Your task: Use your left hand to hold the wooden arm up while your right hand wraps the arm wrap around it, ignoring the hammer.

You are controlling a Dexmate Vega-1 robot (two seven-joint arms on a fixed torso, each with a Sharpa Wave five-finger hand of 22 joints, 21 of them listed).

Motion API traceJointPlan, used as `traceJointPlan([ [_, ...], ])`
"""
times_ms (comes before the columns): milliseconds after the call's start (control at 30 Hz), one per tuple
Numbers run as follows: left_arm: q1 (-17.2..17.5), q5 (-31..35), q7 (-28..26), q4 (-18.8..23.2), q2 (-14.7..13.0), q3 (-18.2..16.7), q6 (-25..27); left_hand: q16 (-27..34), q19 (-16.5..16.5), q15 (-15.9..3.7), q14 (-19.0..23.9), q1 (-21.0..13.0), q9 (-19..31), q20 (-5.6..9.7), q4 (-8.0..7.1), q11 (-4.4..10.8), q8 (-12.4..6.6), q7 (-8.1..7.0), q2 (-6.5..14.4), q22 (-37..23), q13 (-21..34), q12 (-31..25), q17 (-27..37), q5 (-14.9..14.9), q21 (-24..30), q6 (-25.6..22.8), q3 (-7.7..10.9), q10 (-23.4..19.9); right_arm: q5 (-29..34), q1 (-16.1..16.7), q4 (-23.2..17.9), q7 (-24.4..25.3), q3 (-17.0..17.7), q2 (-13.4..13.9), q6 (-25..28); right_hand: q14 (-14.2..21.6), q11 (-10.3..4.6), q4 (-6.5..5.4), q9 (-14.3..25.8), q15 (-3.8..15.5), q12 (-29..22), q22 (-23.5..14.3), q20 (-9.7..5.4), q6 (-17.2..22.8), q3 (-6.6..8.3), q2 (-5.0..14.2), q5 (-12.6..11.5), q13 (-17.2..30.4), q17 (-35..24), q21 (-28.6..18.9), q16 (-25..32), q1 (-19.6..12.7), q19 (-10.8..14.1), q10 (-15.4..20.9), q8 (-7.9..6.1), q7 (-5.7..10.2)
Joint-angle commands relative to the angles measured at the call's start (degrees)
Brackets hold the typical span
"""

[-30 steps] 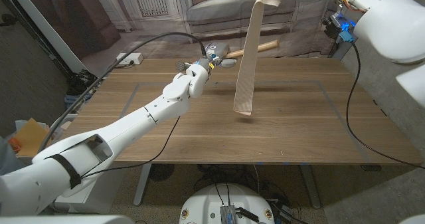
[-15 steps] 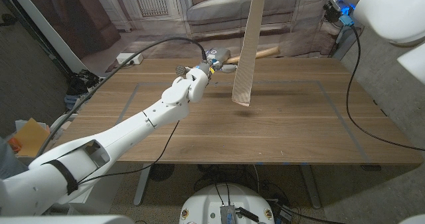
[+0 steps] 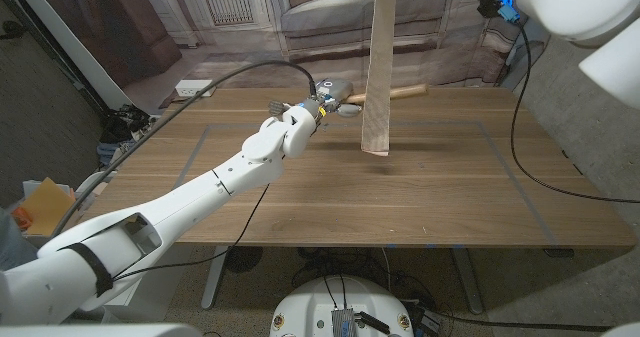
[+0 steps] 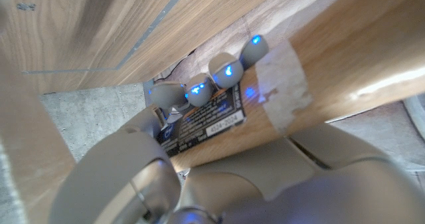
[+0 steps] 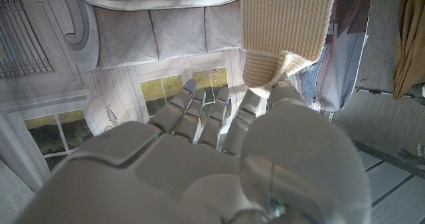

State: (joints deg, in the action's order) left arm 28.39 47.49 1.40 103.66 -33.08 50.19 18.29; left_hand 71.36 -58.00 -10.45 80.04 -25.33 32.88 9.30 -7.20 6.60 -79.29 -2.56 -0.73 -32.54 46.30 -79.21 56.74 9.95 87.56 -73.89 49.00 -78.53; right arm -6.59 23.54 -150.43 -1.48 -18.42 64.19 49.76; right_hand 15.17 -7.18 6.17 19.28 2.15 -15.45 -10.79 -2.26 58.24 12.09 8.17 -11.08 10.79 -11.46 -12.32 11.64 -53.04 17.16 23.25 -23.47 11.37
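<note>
While the left robot hand [image 3: 296,115] gripped the wooden arm [image 4: 319,84] near the tabletop's [image 3: 420,192] far edge, the right robot hand [image 5: 219,151] pinched the arm wrap [image 3: 378,72] — hanging just beside it.

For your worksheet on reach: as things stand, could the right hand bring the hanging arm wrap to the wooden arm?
Probably yes: the arm wrap hangs free beside the left hand gripping the wooden arm, nothing between.

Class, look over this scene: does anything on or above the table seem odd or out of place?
The arm wrap dangles from the right hand, its loose end clear of the table. The wooden arm is held up near the far edge, in the left hand.
</note>
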Motion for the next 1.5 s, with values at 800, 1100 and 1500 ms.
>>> traceJointPlan([
  [800, 5.6, -1.7, 3.8, 7.3, -4.3, -5.0, -7.2, 7.5, 0.2, -0.51, 0.4, -0.3, 0.0, 2.59, -0.19, 0.01, -1.08, 0.18, 0.1, 0.0, 0.3, -1.6, 4.3, 0.0, 0.3, 0.5, -0.19, -0.4, 10.8, -15.6, 12.6, -5.1, -17.4, -5.5, 12.3, 0.8, 0.00, 0.04, 0.0, 2.34, 0.2, -0.2, -2.55, 0.4, -0.54, 0.16, -0.1, 0.3, -0.2, -0.3, -0.2, 0.2, 0.0, 0.6, 0.06, 0.28],
  [1100, 6.6, -3.7, 3.7, 8.4, -4.7, -6.5, -9.7, 7.1, 0.2, -0.44, 0.1, -0.3, 0.0, 2.69, -0.25, 0.04, -1.28, 0.06, 0.2, -0.2, 0.3, -1.8, 3.9, 0.0, 0.4, 0.6, -0.26, -0.4, 11.2, -15.3, 15.5, -4.8, -18.3, -5.6, 13.2, 0.8, 0.12, 0.01, -0.2, 2.24, 0.3, -0.3, -2.44, 0.5, -0.60, 0.19, -0.1, 0.3, -0.2, -0.3, -0.2, 0.3, -0.1, 0.7, 0.15, 0.31],
  [1500, 8.8, -6.1, -2.1, 9.1, -5.2, -9.2, -14.9, 6.8, 0.1, -0.38, 0.1, -0.4, -1.0, 2.71, -0.20, -0.07, -1.02, 0.29, 0.3, -0.2, -0.4, -1.5, 3.5, 0.0, 0.5, 0.1, -0.25, -0.7, 7.2, -7.4, 18.7, -1.8, -13.6, -4.5, 11.3, 0.8, 0.23, -0.03, -0.4, 2.09, 0.3, -0.3, -2.23, 0.6, -0.70, 0.15, -0.1, 0.3, -0.2, -0.2, -0.2, 0.4, -0.3, 0.7, 0.32, 0.51],
])
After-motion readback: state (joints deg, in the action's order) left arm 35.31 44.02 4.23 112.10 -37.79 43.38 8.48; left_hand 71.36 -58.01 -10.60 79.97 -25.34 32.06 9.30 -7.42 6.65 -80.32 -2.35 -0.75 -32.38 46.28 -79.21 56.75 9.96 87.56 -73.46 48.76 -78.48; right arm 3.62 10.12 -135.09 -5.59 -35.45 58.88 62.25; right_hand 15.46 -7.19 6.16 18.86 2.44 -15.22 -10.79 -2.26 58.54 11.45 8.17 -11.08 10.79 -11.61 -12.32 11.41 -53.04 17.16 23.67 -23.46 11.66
